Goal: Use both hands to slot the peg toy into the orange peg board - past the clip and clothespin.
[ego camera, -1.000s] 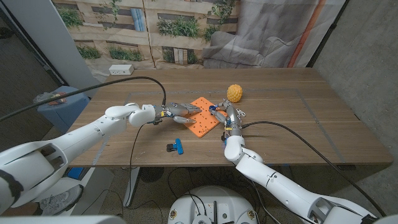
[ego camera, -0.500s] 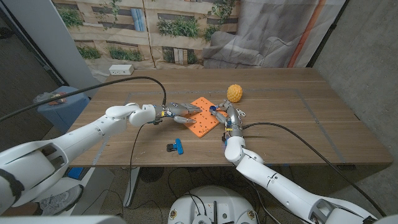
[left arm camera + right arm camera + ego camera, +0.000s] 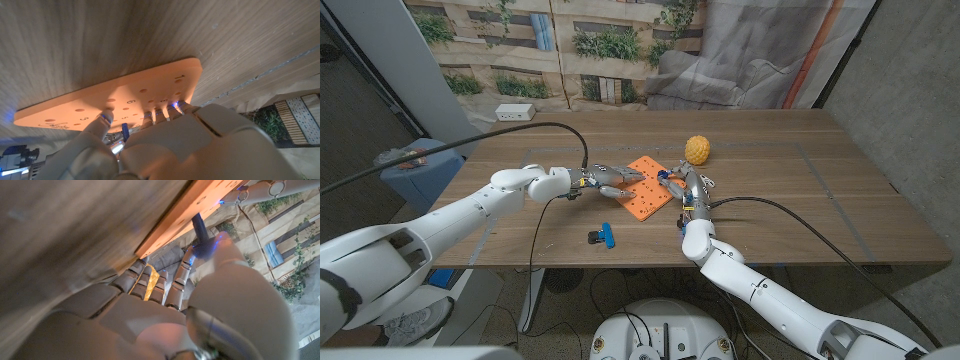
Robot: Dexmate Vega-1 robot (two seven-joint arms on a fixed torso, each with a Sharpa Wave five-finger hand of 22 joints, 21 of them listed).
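Note:
The orange peg board (image 3: 650, 188) lies on the table's middle, its numbered holes (image 3: 131, 101) facing up. My left hand (image 3: 603, 179) reaches over the board's left edge, and its spread fingertips (image 3: 161, 108) press on the face of the orange peg board (image 3: 115, 95) without gripping it. My right hand (image 3: 680, 187) stands at the board's right edge and pinches a dark blue peg toy (image 3: 200, 226). The peg's tip is at the edge of the orange peg board (image 3: 192, 207); I cannot tell whether it is in a hole.
A blue clip (image 3: 603, 236) lies on the table in front of the board. A yellow bumpy ball (image 3: 697, 149) sits just behind my right hand. A white power strip (image 3: 515, 112) lies at the far left edge. Cables trail from both wrists.

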